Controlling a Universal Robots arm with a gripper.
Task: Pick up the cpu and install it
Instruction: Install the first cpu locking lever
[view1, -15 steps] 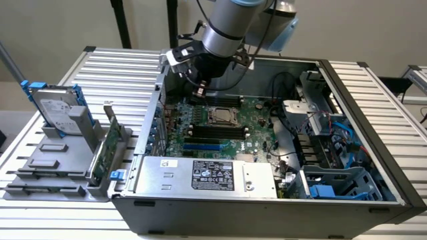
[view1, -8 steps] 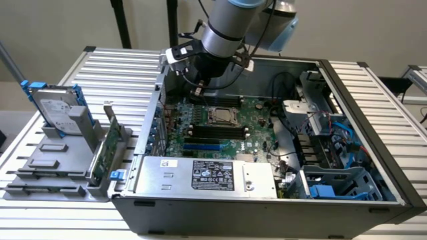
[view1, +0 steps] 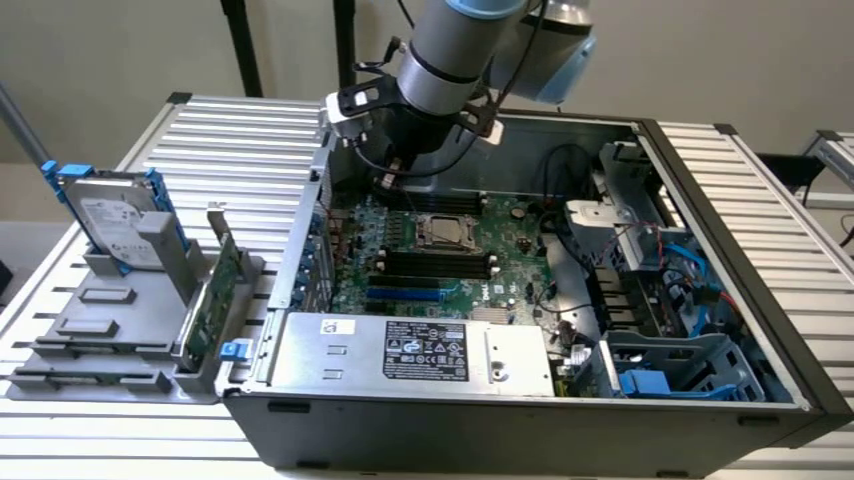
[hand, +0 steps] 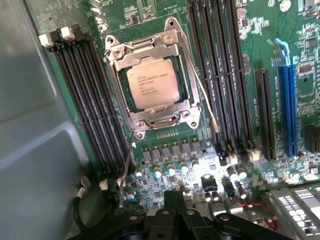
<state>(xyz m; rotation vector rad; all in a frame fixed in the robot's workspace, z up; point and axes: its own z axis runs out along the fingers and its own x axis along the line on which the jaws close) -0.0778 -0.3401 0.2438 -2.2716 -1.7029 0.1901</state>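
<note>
Your claw (hand: 174, 196) has its black fingers pressed together with nothing between them. It hangs low over the green motherboard (hand: 250, 50), inside the open computer case (view1: 534, 410). The cpu (hand: 152, 87) is not in the claw. It lies flat in the socket (hand: 172, 42), apart from the fingertips, with a row of small silver-topped capacitors (hand: 170, 170) between the two. It is a square chip with a dull silver top carrying faint print, and the socket's bright metal frame lies around its edges. A thin wire lever (hand: 126, 165) slants from one corner of the socket toward the claw. Long black memory slots (hand: 90, 100) run along both sides of the socket, and a blue slot (hand: 287, 100) lies further out past one bank. In the exterior view the grey arm (view1: 447, 50) reaches down into the case behind the socket, where the cpu (view1: 441, 232) shows as a small pale square. In front of the socket, the case also holds a big silver box with a black label (view1: 334, 350). To the exterior view's right of the socket there are blue plastic drive bays (view1: 667, 380) and bundled cables. Outside the case, well to the exterior view's left of the socket, a grey holder (view1: 94, 320) carries an upright hard drive in a blue bracket (view1: 114, 215) and a green card (view1: 214, 300) on edge. Case and holder both rest on a ribbed aluminium table (view1: 240, 130).
</note>
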